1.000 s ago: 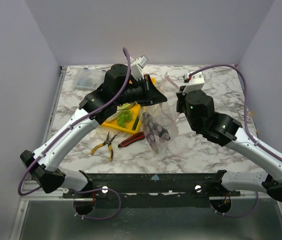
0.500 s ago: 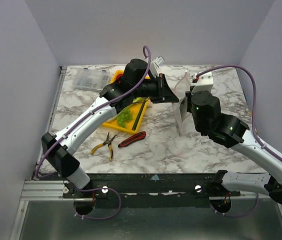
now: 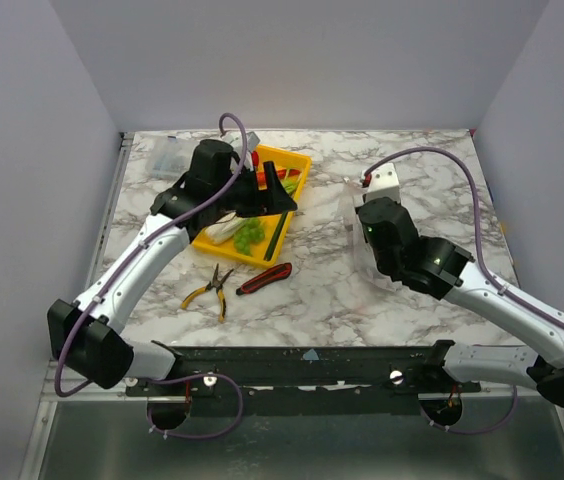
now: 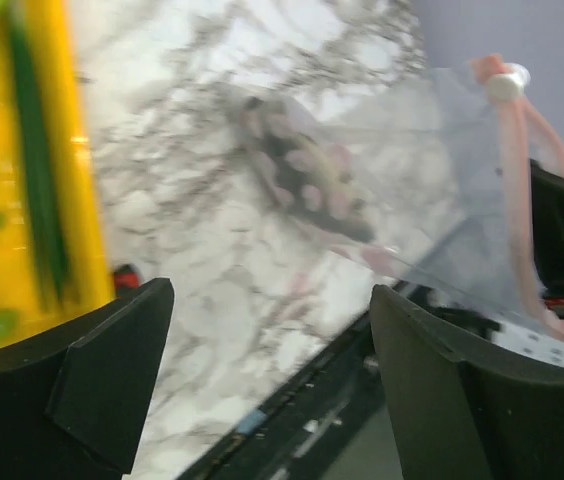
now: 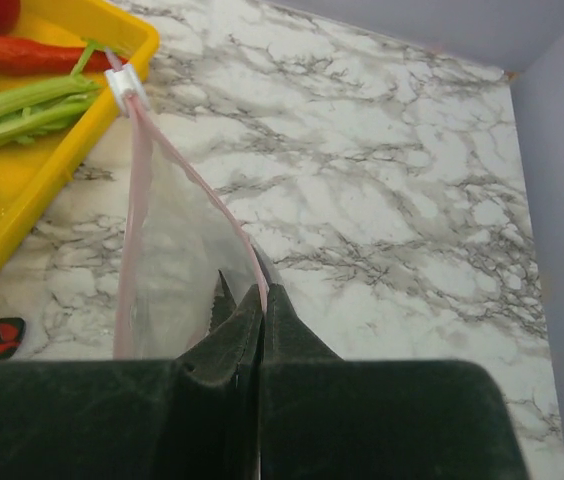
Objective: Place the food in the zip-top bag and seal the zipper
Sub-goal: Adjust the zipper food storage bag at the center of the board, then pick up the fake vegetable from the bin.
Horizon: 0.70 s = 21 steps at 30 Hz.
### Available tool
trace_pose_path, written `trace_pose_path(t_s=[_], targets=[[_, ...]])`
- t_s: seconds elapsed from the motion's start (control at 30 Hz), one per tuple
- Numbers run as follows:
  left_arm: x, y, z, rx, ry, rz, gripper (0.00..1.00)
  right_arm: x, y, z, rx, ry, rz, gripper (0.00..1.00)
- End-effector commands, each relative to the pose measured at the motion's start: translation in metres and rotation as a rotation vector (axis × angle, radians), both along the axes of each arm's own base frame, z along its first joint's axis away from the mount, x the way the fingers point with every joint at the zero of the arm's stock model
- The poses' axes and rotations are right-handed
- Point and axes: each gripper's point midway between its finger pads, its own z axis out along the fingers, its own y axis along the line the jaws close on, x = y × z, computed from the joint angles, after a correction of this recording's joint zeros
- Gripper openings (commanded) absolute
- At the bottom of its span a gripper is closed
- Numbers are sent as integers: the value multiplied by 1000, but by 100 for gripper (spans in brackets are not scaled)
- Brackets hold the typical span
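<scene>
My right gripper [image 5: 263, 298] is shut on the pink zipper [image 5: 138, 200] of the clear zip-top bag [image 5: 177, 255], which hangs from it with its mouth spread. The white slider [image 5: 125, 82] sits at the far end. In the left wrist view the bag [image 4: 402, 180] is empty, with a dark spotted print [image 4: 302, 185]. My left gripper [image 4: 270, 300] is open and empty, over the yellow tray [image 3: 295, 163]. The tray holds green grapes [image 3: 250, 233], a leek [image 5: 22, 105] and a red piece [image 5: 42, 55].
Yellow-handled pliers [image 3: 212, 290] and a red-black utility knife [image 3: 264, 278] lie on the marble in front of the tray. A clear hard box [image 3: 167, 155] stands at the back left. The side walls close in on both sides of the table.
My left gripper has opened, let go of the bag and swung back left over the tray. The right gripper keeps the bag and has shifted slightly left and down.
</scene>
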Motion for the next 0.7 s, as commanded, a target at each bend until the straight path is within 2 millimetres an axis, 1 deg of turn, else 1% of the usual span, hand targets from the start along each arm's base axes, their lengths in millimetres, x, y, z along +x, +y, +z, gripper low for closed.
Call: trace_pose_path(t_s=[0.0,0.1,0.2,0.3,0.43,0.5,0.53,0.67], targets=[[16,67,-22,323,-184,121,83,0,17,-17,61,37,59,0],[32,98,-42,497,-199,181,85,0,24,-26,72,56,79,1],[52,124,-62,624,-153,256,85,1,31,-29,92,59,102,1],[73,139,-79,695,-91,307,85,2,36,-33,99,64,119,1],[103,163,-97,767,-19,405,85,4,41,-37,87,74,131,1],[116,167,-103,764,8,430,85,4,41,-38,84,76,131,1],[122,166,-106,754,14,430,85,4,40,-38,84,74,132,1],[135,143,-115,677,18,370,84,4,41,-35,99,65,136,1]])
